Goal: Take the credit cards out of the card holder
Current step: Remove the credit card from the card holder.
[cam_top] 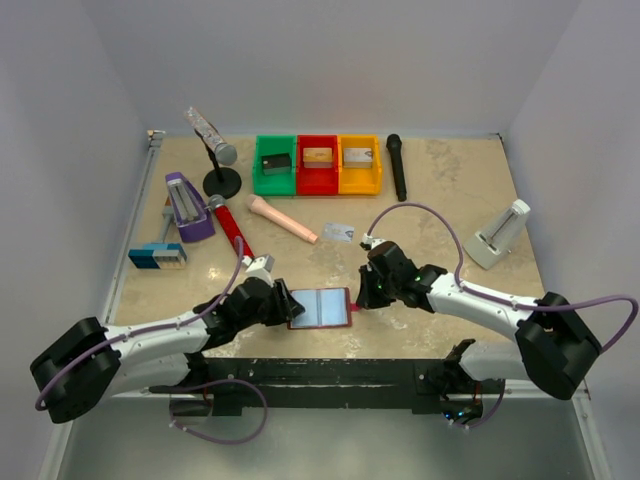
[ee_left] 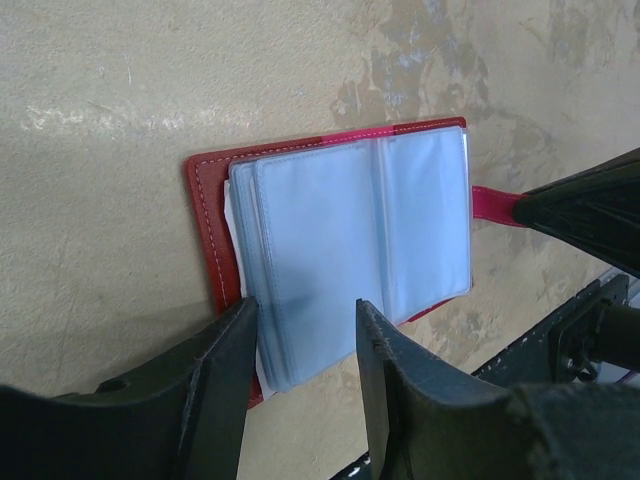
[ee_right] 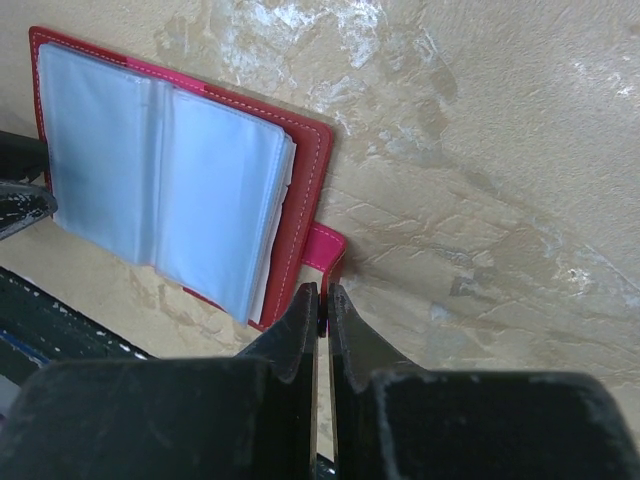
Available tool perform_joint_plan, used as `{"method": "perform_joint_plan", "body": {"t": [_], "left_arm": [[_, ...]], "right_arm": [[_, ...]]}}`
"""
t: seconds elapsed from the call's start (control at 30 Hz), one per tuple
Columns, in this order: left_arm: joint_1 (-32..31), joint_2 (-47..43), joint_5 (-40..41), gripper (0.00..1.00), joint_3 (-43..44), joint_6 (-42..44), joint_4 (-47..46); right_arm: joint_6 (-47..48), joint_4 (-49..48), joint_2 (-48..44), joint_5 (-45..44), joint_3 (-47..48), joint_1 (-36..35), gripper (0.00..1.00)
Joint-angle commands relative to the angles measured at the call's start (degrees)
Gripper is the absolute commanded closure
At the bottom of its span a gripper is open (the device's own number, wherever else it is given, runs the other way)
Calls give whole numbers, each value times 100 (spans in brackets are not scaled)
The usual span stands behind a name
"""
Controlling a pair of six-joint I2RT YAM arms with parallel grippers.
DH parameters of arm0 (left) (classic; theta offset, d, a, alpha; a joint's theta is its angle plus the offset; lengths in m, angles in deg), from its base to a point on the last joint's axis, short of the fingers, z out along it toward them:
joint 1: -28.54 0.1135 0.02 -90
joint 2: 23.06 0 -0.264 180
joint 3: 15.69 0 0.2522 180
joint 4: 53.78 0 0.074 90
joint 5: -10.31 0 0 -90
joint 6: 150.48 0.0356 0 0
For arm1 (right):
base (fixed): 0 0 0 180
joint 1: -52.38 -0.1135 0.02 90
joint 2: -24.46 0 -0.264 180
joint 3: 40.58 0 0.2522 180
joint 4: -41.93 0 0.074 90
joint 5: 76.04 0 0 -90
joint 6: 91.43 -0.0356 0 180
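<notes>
The card holder (cam_top: 320, 308) lies open and flat near the table's front edge, dark red with pale blue-grey pockets (ee_left: 340, 220). My left gripper (ee_left: 303, 310) is open, its fingers (ee_left: 225, 370) straddling the near left corner of the pockets without pinching them. My right gripper (ee_right: 322, 300) is shut on the holder's little red tab (ee_right: 325, 250) at its right side. The pockets look cloudy, so I cannot tell whether credit cards are inside. One pale grey credit card (cam_top: 340, 232) lies loose on the table behind the holder.
Green (cam_top: 275, 165), red (cam_top: 318, 165) and yellow (cam_top: 360, 165) bins stand at the back. A black microphone (cam_top: 397, 167), a red microphone (cam_top: 230, 225), a pink cylinder (cam_top: 283, 219), a purple device (cam_top: 187, 207) and a white stand (cam_top: 500, 235) lie around.
</notes>
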Motion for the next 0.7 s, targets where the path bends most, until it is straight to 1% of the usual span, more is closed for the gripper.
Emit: {"method": "perform_joint_plan", "body": {"t": [0.0,0.17,0.33,0.67], "left_arm": [[-59,66,-104,52,173,95,-460],[-76,206,-262,53,235,165,-680],[-94,251,-324,57,226,174,-785],[-94,40,-227,73,112,183,-803]], "right_arm": [[50,-230,66,104,-13,-16,100],[32,-291,153,210,-4,-7,100],[23,-248,163,184,4,-24,100],[49,-36,-92,60,-31,-16,100]]}}
